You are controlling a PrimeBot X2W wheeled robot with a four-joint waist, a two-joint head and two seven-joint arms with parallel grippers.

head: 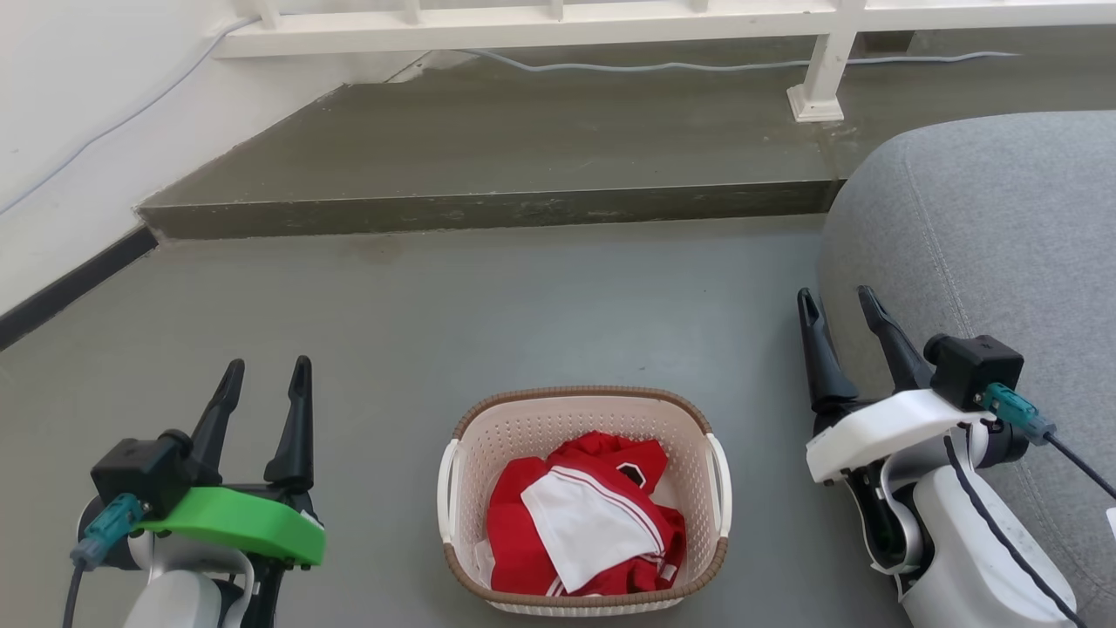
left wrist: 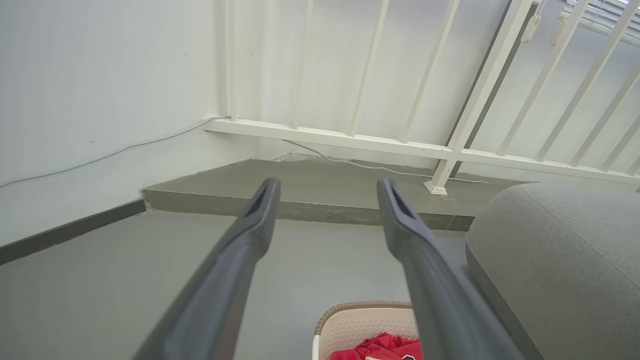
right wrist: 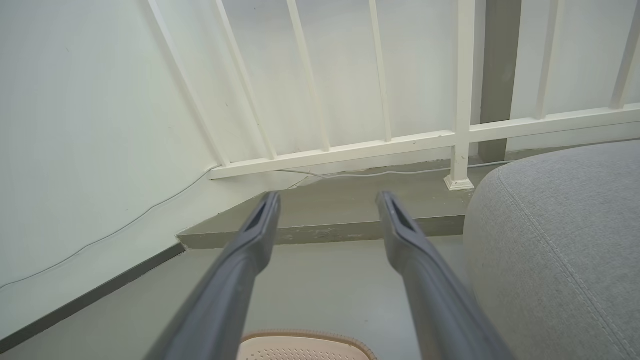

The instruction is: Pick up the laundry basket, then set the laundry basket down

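The left gripper, empty, holds its two tapered dark fingers well apart. Between the arms, the laundry basket stands on the smooth grey floor. It is cream perforated plastic with a brown woven-look rim and white side handles, and it holds red-and-white clothing. Bare floor flanks it. The right gripper, likewise parted and empty, hangs near a rounded grey fabric sofa.
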